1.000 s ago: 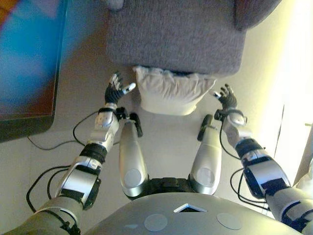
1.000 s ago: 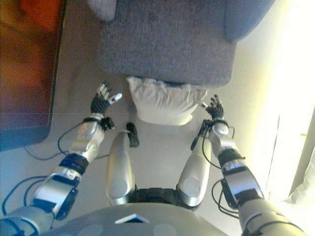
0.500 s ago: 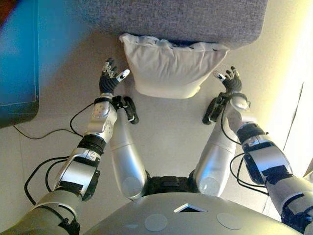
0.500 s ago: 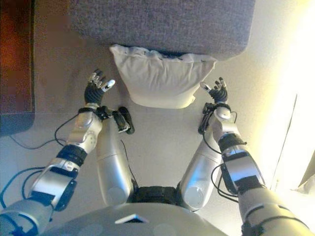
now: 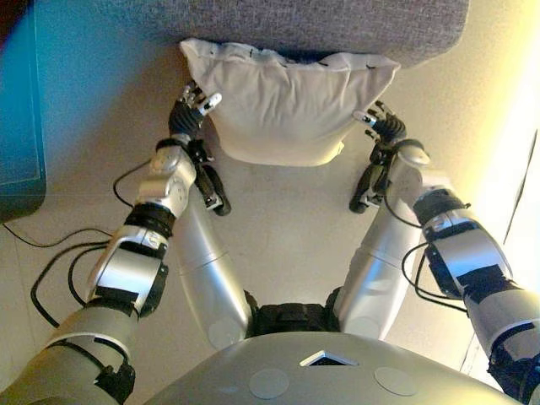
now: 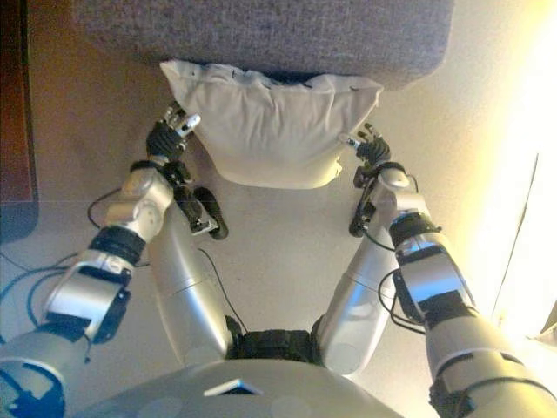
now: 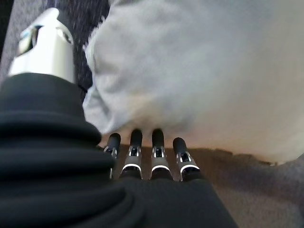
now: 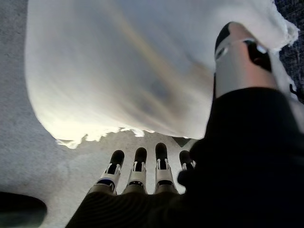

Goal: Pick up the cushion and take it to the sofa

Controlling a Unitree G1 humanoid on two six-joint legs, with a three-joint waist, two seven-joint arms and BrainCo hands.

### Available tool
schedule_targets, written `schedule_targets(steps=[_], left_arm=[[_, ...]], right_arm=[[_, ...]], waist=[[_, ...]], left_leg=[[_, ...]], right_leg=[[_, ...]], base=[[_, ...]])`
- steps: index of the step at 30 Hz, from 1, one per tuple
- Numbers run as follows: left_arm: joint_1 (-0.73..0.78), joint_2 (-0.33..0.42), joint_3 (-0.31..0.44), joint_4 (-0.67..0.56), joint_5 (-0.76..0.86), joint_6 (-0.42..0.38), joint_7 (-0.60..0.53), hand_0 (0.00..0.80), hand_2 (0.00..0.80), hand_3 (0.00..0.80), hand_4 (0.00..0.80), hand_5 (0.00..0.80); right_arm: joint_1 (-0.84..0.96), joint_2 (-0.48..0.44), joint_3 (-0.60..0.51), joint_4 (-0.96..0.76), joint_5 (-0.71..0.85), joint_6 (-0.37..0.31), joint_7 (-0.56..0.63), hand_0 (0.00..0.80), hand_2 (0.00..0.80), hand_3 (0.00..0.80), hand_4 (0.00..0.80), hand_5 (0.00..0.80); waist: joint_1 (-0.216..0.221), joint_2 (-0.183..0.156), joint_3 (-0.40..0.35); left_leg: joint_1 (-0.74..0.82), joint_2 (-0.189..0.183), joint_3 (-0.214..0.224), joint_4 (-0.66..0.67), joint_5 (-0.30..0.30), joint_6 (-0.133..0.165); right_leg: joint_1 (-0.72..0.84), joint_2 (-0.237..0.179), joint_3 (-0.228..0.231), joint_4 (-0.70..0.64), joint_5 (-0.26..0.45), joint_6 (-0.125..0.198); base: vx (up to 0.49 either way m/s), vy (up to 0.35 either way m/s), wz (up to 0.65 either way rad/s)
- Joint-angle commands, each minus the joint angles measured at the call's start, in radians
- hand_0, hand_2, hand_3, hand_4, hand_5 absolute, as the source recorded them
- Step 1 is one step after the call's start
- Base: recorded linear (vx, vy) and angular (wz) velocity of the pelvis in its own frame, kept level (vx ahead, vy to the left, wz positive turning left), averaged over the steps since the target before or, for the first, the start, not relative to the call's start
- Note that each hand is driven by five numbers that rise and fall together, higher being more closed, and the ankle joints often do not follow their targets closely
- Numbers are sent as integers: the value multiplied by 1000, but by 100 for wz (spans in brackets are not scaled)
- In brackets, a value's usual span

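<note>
A white cushion [image 5: 283, 105] lies on the floor, leaning against the front of the grey sofa [image 5: 337, 25]. My left hand [image 5: 187, 114] is open at the cushion's left edge, its fingers straight and next to the cloth; the cushion also shows in the left wrist view [image 7: 199, 71]. My right hand [image 5: 381, 128] is open at the cushion's right edge, and the right wrist view shows the cushion [image 8: 123, 61] just past its straight fingers [image 8: 137, 166]. Neither hand grips the cushion.
A dark low table or cabinet [image 5: 17, 126] stands at the left. Pale carpet floor [image 5: 287, 228] lies between me and the cushion. Bright light falls along the right side.
The camera has tipped down and nearer, so the sofa and cushion sit higher in the view. Both hands have moved down to the cushion's two side edges.
</note>
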State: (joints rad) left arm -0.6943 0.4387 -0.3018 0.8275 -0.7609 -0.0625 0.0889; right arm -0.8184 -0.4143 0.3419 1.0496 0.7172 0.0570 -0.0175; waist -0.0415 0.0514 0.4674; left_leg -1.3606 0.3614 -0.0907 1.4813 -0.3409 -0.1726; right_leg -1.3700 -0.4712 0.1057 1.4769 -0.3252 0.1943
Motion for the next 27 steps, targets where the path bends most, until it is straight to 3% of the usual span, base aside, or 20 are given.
schedule_targets(steps=[1, 11, 15, 19, 20, 21, 22, 27], left_arm=[[-84, 28, -26, 62, -6, 1, 18, 0, 0, 0, 0, 0], [-257, 63, -80, 220, 31, 77, 60, 0, 0, 0, 0, 0], [-286, 58, -103, 236, 29, 96, -16, 0, 0, 0, 0, 0], [-310, 43, -141, 201, 21, 146, -176, 0, 0, 0, 0, 0], [-313, 36, -161, 180, 36, 166, -216, 220, 220, 220, 220, 220], [-313, 31, -178, 165, 45, 174, -240, 590, 590, 590, 590, 590], [-312, 26, -195, 151, 58, 184, -275, 800, 800, 800, 800, 800], [-303, -2, -239, 95, 76, 152, -267, 800, 800, 800, 800, 800]], right_arm=[[-34, -5, 27, 62, -28, 2, 45, 0, 0, 0, 0, 0], [-185, -2, 94, 134, -51, 31, 18, 0, 0, 0, 0, 0], [-222, -1, 113, 136, -40, 28, 41, 0, 0, 0, 0, 0], [-242, 9, 140, 79, -77, 45, 97, 0, 0, 0, 0, 0], [-242, 10, 152, 57, -94, 55, 107, 455, 455, 455, 455, 455], [-240, 12, 162, 45, -100, 58, 111, 800, 800, 800, 800, 800], [-239, 14, 172, 30, -111, 63, 116, 800, 800, 800, 800, 800], [-210, 29, 192, -30, -63, 41, 100, 800, 800, 800, 800, 800]], waist=[[5, 17, -58], [2, 16, -24], [2, 18, -3], [-1, 18, 22], [-2, 19, 28], [-2, 20, 32], [-3, 21, 35], [-8, 19, 40]], left_leg=[[-45, 20, -3, -21, -30, -34], [-130, 12, -23, 49, -44, -26], [-161, 6, -30, 80, -58, -25], [-191, -3, -35, 111, -72, -21], [-198, -4, -37, 117, -74, -21], [-201, -5, -37, 119, -75, -21], [-202, -5, -37, 118, -74, -20], [-191, -5, -33, 104, -64, -11]], right_leg=[[-40, -3, 44, -90, 84, -1], [-117, 7, 67, -28, 68, -15], [-146, 12, 72, -4, 57, -22], [-170, 21, 77, 18, 47, -27], [-176, 20, 80, 21, 47, -28], [-180, 20, 82, 22, 48, -28], [-181, 20, 82, 21, 49, -27], [-169, 19, 80, 9, 60, -29]], base=[[15, -10, 3], [-16, -13, 5], [-66, -18, 2], [-70, -9, 1], [-60, -7, 3], [-43, 5, 5], [-25, 13, 4], [-2, 6, 1]])
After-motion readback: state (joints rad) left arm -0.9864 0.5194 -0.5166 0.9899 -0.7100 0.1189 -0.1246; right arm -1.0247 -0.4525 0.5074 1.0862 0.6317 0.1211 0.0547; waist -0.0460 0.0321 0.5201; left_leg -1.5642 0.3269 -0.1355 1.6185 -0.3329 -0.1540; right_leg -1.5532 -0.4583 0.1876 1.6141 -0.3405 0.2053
